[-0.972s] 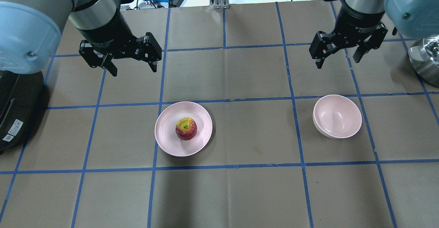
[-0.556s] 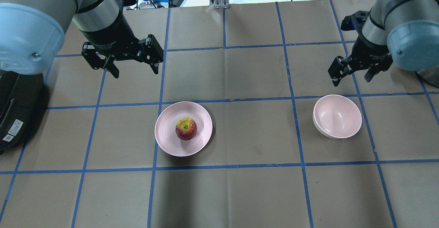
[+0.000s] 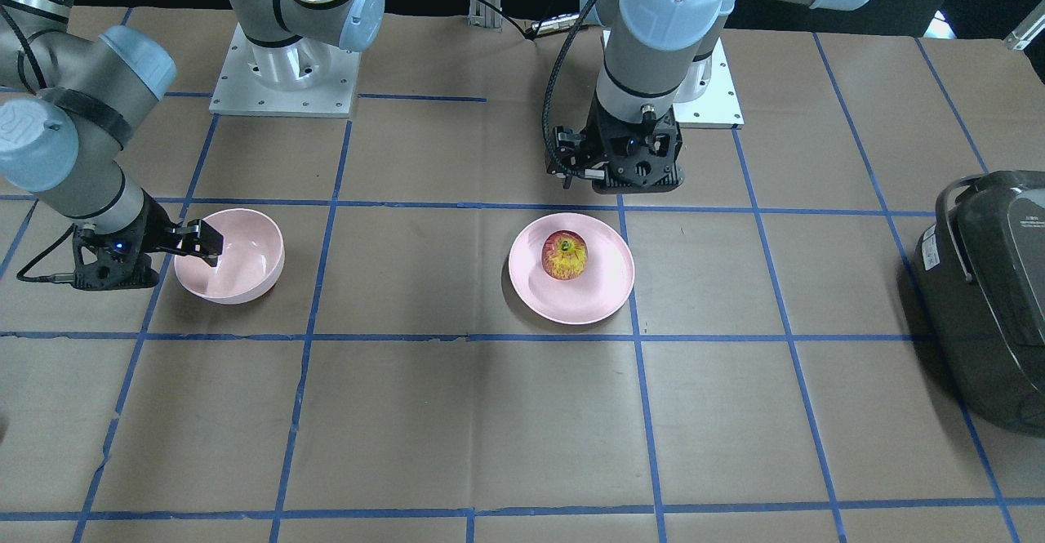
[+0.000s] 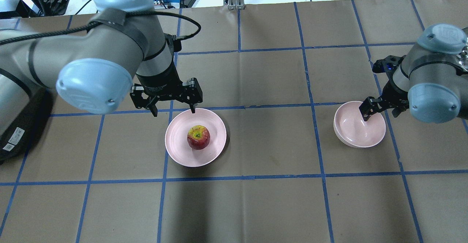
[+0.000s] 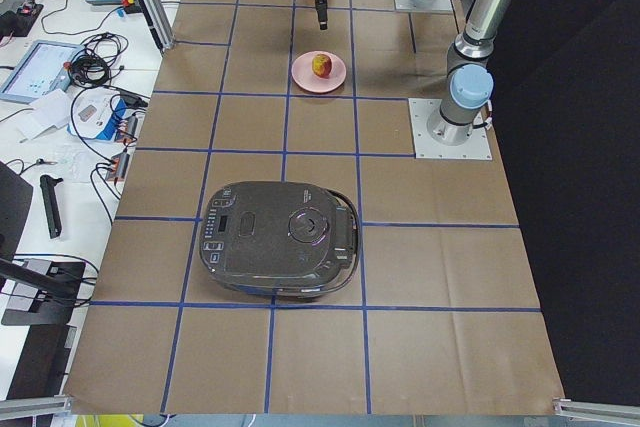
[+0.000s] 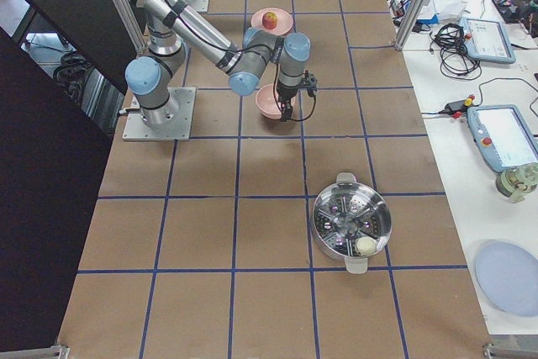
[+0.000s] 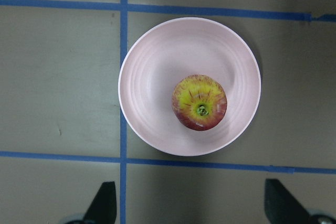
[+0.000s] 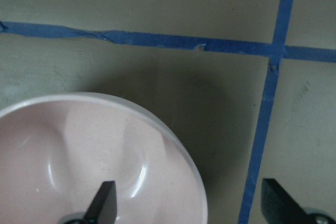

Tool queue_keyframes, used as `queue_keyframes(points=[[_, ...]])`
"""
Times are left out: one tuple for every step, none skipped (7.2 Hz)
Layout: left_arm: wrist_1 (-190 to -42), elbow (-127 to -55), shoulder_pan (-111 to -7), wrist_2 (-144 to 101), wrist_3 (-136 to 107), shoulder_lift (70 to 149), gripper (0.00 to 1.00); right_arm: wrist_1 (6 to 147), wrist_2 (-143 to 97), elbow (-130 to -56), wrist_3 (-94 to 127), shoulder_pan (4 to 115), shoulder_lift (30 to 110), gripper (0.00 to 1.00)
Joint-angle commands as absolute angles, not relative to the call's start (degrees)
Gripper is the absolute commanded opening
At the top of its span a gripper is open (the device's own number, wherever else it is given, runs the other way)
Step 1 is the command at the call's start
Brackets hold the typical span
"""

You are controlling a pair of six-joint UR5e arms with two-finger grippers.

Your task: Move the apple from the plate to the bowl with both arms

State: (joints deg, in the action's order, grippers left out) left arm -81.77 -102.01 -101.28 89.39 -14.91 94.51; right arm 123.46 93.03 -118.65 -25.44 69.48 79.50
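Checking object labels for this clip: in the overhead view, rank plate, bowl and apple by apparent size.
1. plate, widest.
2. bowl, slightly narrower across its rim.
3. apple, clearly smallest.
All sit on the same table, so nearness barely matters.

I'm working in a robotics lab: the worktop (image 4: 256, 210) is brown paper gridded with blue tape (image 4: 241, 178), my left arm (image 5: 468, 87) stands bolted to a steel plate (image 5: 430, 147), and at nine o'clock in the left-end view a bench (image 5: 30, 132) holds a teach pendant (image 5: 45, 65) and cables (image 5: 95, 65).
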Motion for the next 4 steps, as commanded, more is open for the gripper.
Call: queue_keyframes(points=[[-65.31, -111.57, -102.13, 89.47, -14.94, 99.03, 1.0, 120.79, 93.34, -119.53, -25.22, 69.26, 79.45, 0.02], [-59.56, -115.54, -102.3, 89.47, -14.85, 101.14, 1.0, 120.07, 93.6, -119.01, -24.96, 69.26, 79.98, 0.0], [-55.59, -117.32, -102.39, 89.47, -15.11, 102.99, 1.0, 118.32, 93.26, -117.7, -24.53, 69.26, 80.15, 0.0], [-55.11, -117.51, -102.65, 89.47, -15.29, 104.66, 1.0, 113.86, 92.73, -114.81, -24.0, 69.34, 81.11, 0.0]])
